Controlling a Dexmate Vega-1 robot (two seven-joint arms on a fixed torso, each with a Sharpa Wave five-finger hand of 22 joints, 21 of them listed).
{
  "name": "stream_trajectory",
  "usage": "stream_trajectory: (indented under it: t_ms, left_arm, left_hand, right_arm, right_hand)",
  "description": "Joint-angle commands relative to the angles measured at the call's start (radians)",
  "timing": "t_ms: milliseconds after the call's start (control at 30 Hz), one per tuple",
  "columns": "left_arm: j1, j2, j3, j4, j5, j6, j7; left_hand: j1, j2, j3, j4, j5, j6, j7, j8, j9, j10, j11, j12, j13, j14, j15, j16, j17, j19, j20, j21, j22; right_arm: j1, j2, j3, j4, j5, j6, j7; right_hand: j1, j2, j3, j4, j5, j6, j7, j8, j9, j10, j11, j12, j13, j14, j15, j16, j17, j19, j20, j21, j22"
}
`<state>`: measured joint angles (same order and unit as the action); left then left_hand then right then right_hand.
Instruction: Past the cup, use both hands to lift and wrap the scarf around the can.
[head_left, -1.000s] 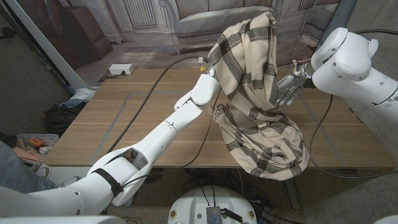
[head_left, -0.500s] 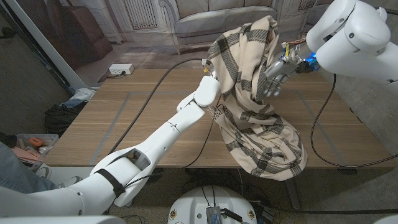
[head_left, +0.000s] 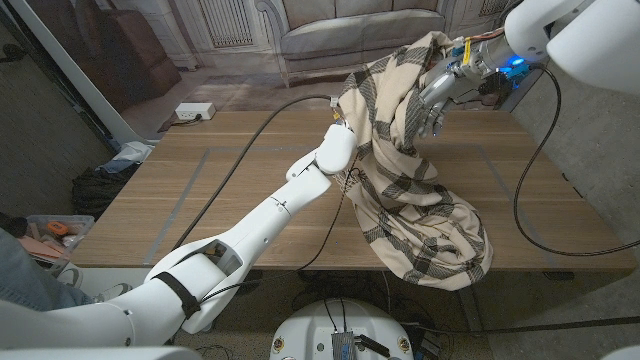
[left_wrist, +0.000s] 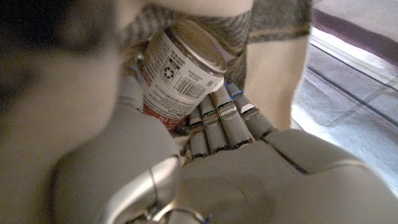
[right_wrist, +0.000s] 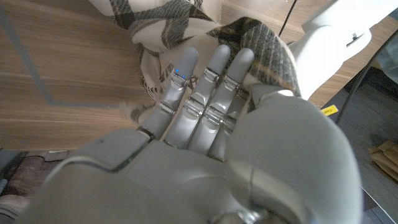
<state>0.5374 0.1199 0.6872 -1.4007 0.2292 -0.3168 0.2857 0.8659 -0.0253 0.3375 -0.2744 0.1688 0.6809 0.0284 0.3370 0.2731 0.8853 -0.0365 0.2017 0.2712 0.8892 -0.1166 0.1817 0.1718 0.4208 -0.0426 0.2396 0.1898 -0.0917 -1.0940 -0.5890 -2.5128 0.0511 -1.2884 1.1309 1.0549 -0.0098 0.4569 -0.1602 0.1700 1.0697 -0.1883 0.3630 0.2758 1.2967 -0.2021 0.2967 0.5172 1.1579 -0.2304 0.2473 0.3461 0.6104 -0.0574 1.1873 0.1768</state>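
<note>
Desk (head_left: 200, 190): wooden, w/ taped lines on top; black cable (head_left: 245, 150) runs across it from far edge toward the L arm

Scarf (head_left: 420, 210): cream w/ dark plaid stripes, biggest thing on desk. Upper part bunched & lifted off the surface btw the two hands, lower part spills in a heap over desk's near-right edge. In R wrist view scarf (right_wrist: 186, 25) hangs just past the fingertips, desk planks behind it

L arm reaches in from bottom-left, forearm diagonal over desk; L hand (left_wrist: 217, 124) tucked in under the cloth. L wrist view: fingers curled round the can (left_wrist: 180, 74) – holding it, cloth (left_wrist: 273, 43) draped over & beside it. Can tilted, white label w/ barcode, red band at one end, metal rim showing

R hand (head_left: 440, 90) up high at scarf's top fold, far-right side, fingers against the fabric. R wrist view: R hand (right_wrist: 205, 106) w/ fingers straight & side by side, tips touching the plaid; can't tell if it actually grips the cloth or just presses on it

Small white box (head_left: 194, 111) on desk's far-left corner
</note>
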Motion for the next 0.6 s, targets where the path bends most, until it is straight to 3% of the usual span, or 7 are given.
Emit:
stream_trajectory:
  t_ms: [33,200,367,600]
  left_arm:
    - [-0.018,-0.005,0.027,0.026,0.018,0.037,-0.038]
    - [-0.02,-0.008,0.041,0.035,0.015,0.052,-0.065]
    - [-0.018,-0.01,0.053,0.045,0.002,0.055,-0.101]
    - [-0.011,-0.004,0.068,0.042,-0.002,0.065,-0.137]
  left_hand:
    - [0.08,0.147,0.215,0.205,0.007,0.313,-0.066,0.01,0.004,0.138,-0.142,0.007,0.003,0.003,-0.07,0.006,0.003,-0.004,-0.014,0.0,0.001]
    - [0.079,0.147,0.216,0.205,0.007,0.314,-0.066,0.011,0.004,0.141,-0.141,0.009,0.004,0.0,-0.069,0.004,0.003,-0.007,-0.016,-0.002,0.001]
    - [0.078,0.147,0.218,0.205,0.008,0.311,-0.067,0.011,0.005,0.139,-0.141,0.008,0.004,0.001,-0.07,0.005,0.003,-0.011,-0.014,-0.003,0.001]
    - [0.077,0.146,0.22,0.205,0.008,0.311,-0.066,0.013,0.006,0.138,-0.141,0.008,0.005,0.001,-0.07,0.005,0.003,-0.013,-0.014,-0.004,0.001]
  right_arm:
    - [-0.042,0.016,0.165,-0.015,0.261,0.094,-0.213]
    - [-0.047,0.068,0.179,-0.02,0.298,0.09,-0.332]
    - [-0.008,0.104,0.146,-0.032,0.292,0.062,-0.447]
    - [0.08,0.148,0.079,0.0,0.279,0.009,-0.553]
  right_hand:
    - [0.008,0.002,0.003,0.002,0.005,0.003,-0.006,0.005,0.007,-0.004,-0.001,0.01,0.009,0.014,-0.005,0.006,0.004,0.0,-0.132,0.004,0.003]
    - [0.015,0.003,-0.003,0.001,0.008,0.003,-0.012,-0.002,0.003,-0.01,0.001,0.005,0.008,0.049,-0.006,0.027,0.02,0.014,-0.139,0.021,0.01]
    - [0.049,0.008,-0.059,0.017,0.025,0.015,-0.018,-0.018,0.005,0.001,0.008,-0.017,0.002,0.095,0.0,0.064,0.112,0.006,-0.155,0.153,0.024]
    - [0.058,0.008,-0.068,0.019,0.029,0.022,-0.018,-0.03,-0.001,0.008,0.007,-0.031,-0.001,0.121,0.0,0.067,0.136,0.007,-0.155,0.195,0.017]
